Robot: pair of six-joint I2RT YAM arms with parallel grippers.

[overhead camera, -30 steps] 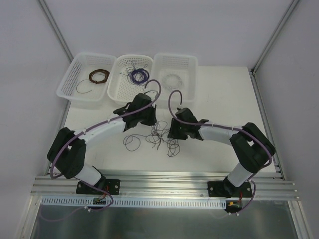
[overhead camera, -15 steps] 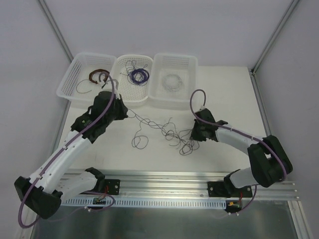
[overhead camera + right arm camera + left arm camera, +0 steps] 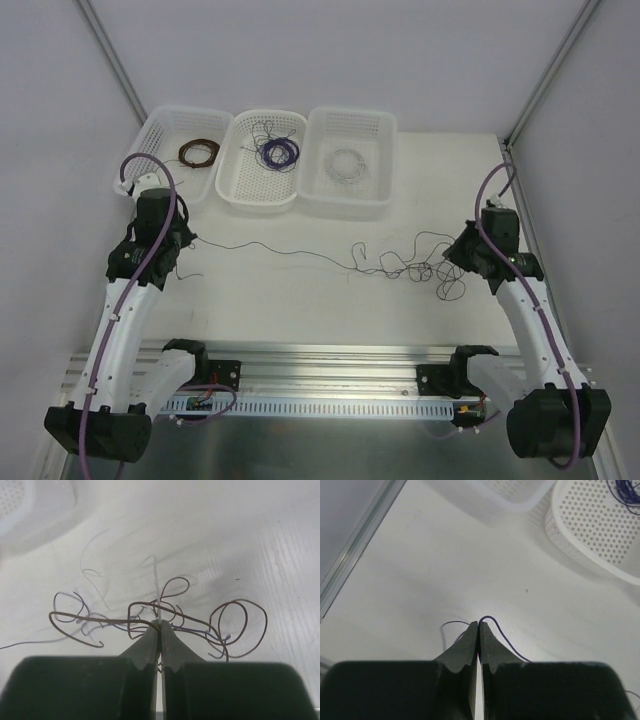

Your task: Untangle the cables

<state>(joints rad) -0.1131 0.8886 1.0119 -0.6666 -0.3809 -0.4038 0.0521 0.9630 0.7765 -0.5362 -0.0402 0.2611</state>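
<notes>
Your left gripper (image 3: 478,625), near the left edge of the tabletop (image 3: 300,310), is closed on one purple strand of the cables (image 3: 412,268). Their knot lies to the right, where your right gripper (image 3: 159,626) is closed on it. Baskets (image 3: 255,197) line the far edge.

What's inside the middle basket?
A purple wire coil with loose ends lies in the middle basket. Nothing covers it, and the basket's floor shows through the loops.
</notes>
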